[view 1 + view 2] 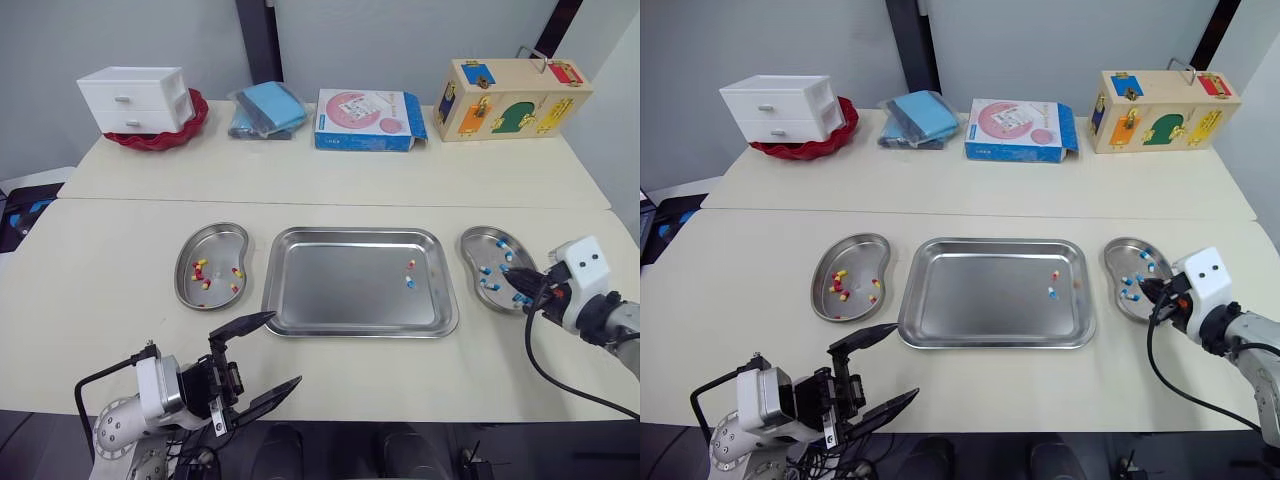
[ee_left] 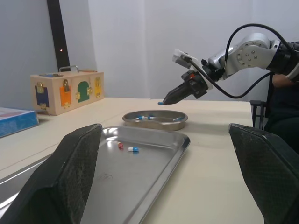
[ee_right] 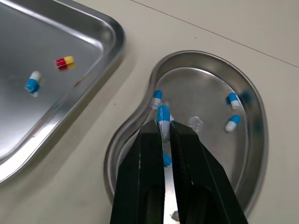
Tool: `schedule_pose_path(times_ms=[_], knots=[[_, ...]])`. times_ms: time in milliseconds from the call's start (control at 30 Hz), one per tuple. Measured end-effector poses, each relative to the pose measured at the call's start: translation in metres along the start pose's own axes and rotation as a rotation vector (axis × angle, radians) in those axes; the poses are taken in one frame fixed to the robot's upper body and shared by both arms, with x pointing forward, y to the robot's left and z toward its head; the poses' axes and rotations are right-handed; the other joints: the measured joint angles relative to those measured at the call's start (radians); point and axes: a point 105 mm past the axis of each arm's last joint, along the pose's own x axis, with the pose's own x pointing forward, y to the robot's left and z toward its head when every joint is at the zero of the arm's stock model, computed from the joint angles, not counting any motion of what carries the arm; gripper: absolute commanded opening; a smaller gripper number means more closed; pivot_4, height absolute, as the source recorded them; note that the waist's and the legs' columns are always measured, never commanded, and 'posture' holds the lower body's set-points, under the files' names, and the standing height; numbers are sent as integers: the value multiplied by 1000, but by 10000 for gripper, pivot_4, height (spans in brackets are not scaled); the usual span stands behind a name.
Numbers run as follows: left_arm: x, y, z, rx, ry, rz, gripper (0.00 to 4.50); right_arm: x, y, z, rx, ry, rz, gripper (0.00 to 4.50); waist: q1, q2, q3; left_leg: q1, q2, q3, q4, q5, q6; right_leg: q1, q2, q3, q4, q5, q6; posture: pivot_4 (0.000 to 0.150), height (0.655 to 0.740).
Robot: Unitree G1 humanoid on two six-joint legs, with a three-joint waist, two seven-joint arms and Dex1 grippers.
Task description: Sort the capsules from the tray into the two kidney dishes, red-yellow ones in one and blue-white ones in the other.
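Step in hand: drop-off of a blue-white. Right gripper [image 3: 164,131] has its fingers clamped on a blue-white capsule [image 3: 163,115], tip hanging over the right kidney dish [image 1: 468,248], at 3 o'clock of the tray [image 1: 340,295]. That dish already holds several blue-whites; the left kidney dish [image 1: 222,245], at 9 o'clock of the tray, holds the red-yellows.

Left gripper [image 1: 285,348] idles at 7 o'clock of the tray, near the front edge of the surface, with its fingers wide apart and nothing in them.

Two left in the tray, both at its 3 o'clock side: a red-yellow capsule [image 1: 410,264] and a spare blue-white capsule [image 1: 409,283] just beside it.

Next move, my read: part the right fingers and let the capsule fall inside the rim. Then pick the spare blue-white without nudging its neighbour. The red-yellow looks like a long reach for the left arm.
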Motion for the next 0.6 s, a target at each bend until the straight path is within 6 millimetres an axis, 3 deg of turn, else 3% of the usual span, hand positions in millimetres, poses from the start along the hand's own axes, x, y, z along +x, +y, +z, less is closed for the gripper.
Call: schedule_pose_path(times_ms=[300,367,600], knots=[[-2,1,-3,-13,6,8,45000,2,-14,-8,12,21,-92,311,2,0,0,0,0,0,0,0,0,0,0,0,0,0,0,1500,7400],[-2,1,-4,-14,7,10,45000,2,-18,-10,11,30,-111,7245,2,0,0,0,0,0,0,0,0,0,0,0,0,0,0,1500,7400],[-3,1,-5,-16,6,16,45000,2,-20,-12,11,30,-115,25269,3,0,0,0,0,0,0,0,0,0,0,0,0,0,0,1500,7400]])
